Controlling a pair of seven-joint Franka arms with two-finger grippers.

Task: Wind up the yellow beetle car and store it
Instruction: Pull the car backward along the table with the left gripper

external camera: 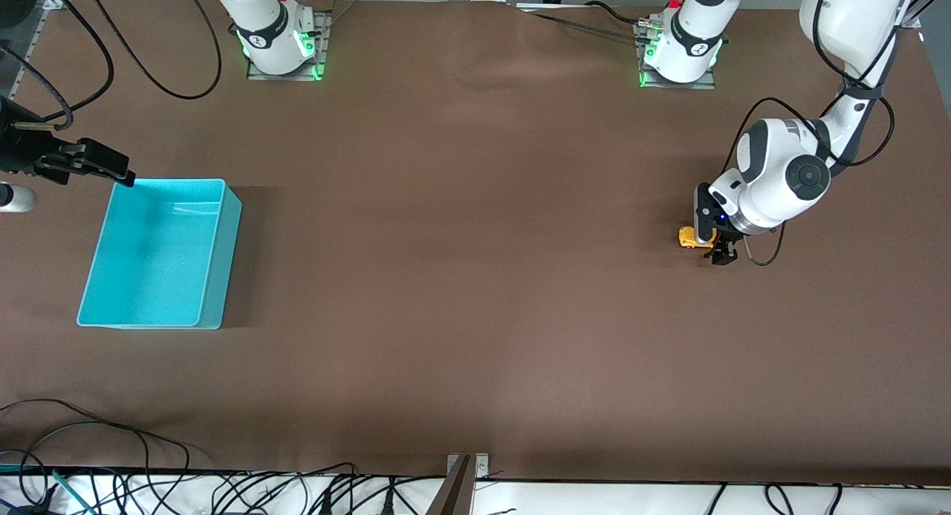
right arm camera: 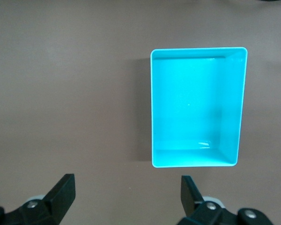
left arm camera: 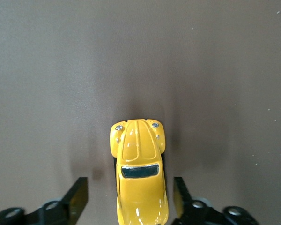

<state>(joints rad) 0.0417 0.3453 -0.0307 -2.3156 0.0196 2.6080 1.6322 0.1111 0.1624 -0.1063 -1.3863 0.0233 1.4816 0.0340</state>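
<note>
The yellow beetle car point(external camera: 690, 237) stands on the brown table toward the left arm's end. In the left wrist view the yellow beetle car point(left arm camera: 139, 174) lies lengthwise between the two black fingers. My left gripper point(external camera: 711, 246) is down at the table and straddles the car's rear half. The left gripper point(left arm camera: 129, 188) is open, with a narrow gap showing on each side of the car. My right gripper point(external camera: 113, 169) hangs open and holds nothing, over the table by the turquoise bin's point(external camera: 229, 256) corner farthest from the front camera. In its own wrist view the right gripper point(right arm camera: 127, 186) has only bare table between its fingers.
The turquoise bin point(right arm camera: 152, 108) sits toward the right arm's end of the table with nothing inside. Black cables lie along the table edge nearest the front camera point(external camera: 223, 489). Both arm bases stand at the edge farthest from it.
</note>
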